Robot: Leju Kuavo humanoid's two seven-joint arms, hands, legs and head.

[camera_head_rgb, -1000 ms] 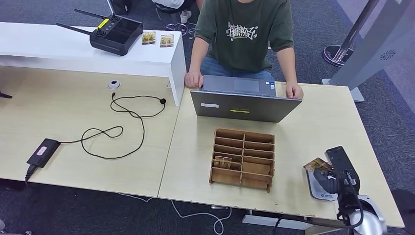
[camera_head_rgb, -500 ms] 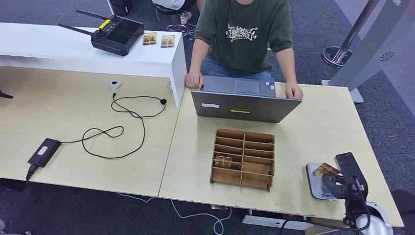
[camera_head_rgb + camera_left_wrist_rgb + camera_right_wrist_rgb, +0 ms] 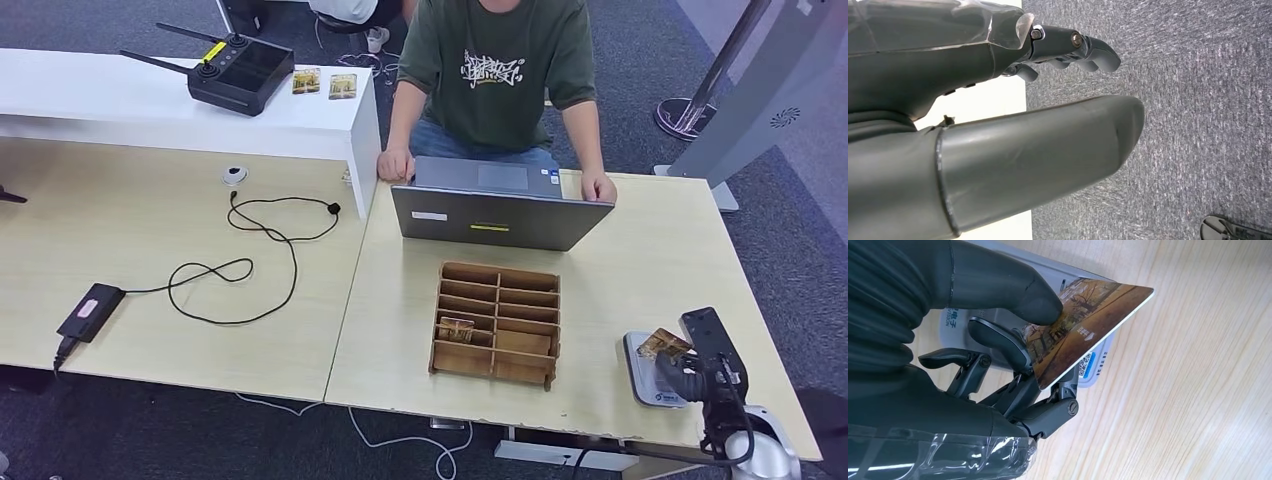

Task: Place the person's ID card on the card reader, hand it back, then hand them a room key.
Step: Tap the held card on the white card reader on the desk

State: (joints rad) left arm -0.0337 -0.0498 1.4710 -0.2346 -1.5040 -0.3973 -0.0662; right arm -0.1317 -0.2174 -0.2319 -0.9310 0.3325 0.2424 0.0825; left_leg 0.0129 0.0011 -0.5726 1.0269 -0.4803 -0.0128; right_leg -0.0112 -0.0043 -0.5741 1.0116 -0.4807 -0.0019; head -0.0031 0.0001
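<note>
Right hand [image 3: 998, 365] pinching card [image 3: 1083, 330] tilted just above reader [image 3: 650, 370] near table's [image 3: 640, 250] front right corner, left hand [image 3: 1068, 50] loosely curled on nothing over carpet; placing likely underway, return and key handover still pending.

Legible text is scarce. In the right wrist view, the grey card reader [image 3: 1083, 367] bears blue print at the left of the frame, partly covered by the right hand [image 3: 993, 347]; the Chinese characters "电子" can be made out, the Latin letters beside them read "VISION". A blue label with a small QR code sits on the reader's edge. The ID card [image 3: 1083, 322] carries small white marks, unreadable. In the head view, upper centre, the person's green T-shirt [image 3: 490, 65] shows a white graffiti-style print, not decipherable. The laptop [image 3: 500, 215] carries a white sticker and a yellow sticker, both too small to read.
</note>
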